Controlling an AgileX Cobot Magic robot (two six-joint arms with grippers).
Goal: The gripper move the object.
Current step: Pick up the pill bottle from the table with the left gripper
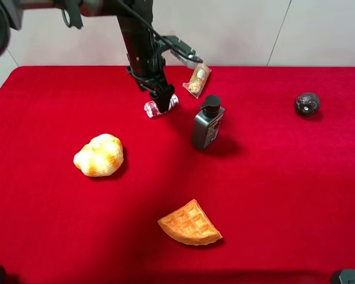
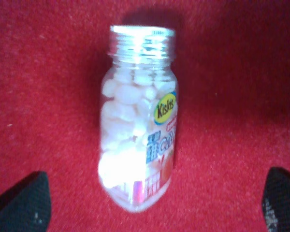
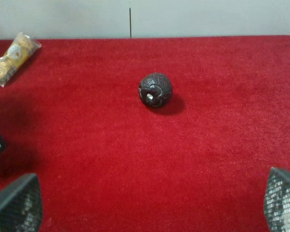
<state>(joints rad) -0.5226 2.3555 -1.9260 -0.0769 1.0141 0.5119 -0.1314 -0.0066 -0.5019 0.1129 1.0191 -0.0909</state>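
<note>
Object [image 1: 160, 106], a small clear bottle filled with white pieces, is lying on its side on the red cloth [image 1: 272, 195] at roughly 12 o'clock of the cloth's middle in the high view. Its long axis is running about 8 o'clock to 2 o'clock there; which end carries the cap cannot be told from that view. In the left wrist view the cap [image 2: 142, 38] is pointing away from the camera, the base is sitting nearest it, and the yellow-green mark [image 2: 166, 108] is facing up and to one side. The left arm is reaching down steeply from 11 o'clock, with the left gripper [image 1: 161, 103] hanging directly over the object's middle. Its jaws are standing wide, and the fingertips [image 2: 19, 205] are flanking the base with clear gaps, not touching. The pump bottle [image 1: 207, 123] is standing at 4 o'clock of the object, the snack packet [image 1: 197, 80] at 2 o'clock, the bun [image 1: 99, 155] at 8 o'clock, and the dark ball [image 1: 307, 104] far off at 3 o'clock. The right gripper [image 3: 149, 203] is also holding its jaws wide, gripping nothing, and is facing the dark ball.
</note>
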